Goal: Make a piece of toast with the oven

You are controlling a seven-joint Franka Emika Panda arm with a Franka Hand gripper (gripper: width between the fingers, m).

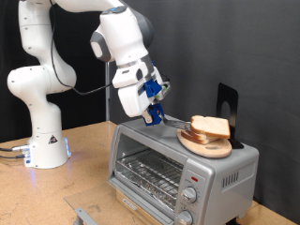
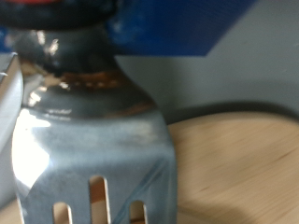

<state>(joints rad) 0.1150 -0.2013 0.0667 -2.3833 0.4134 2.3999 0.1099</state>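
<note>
Exterior view: the tool (image 1: 155, 114) hangs above the oven (image 1: 178, 164), gripping a metal spatula (image 2: 93, 159) whose blade points sideways. The toast (image 1: 210, 128) lies flat on a round wooden plate (image 1: 192, 142) atop the oven, just beside the tool toward the exterior view's right.

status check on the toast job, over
Gripper above oven, gripping a spatula. Toast on plate atop oven. Oven door open.
</note>
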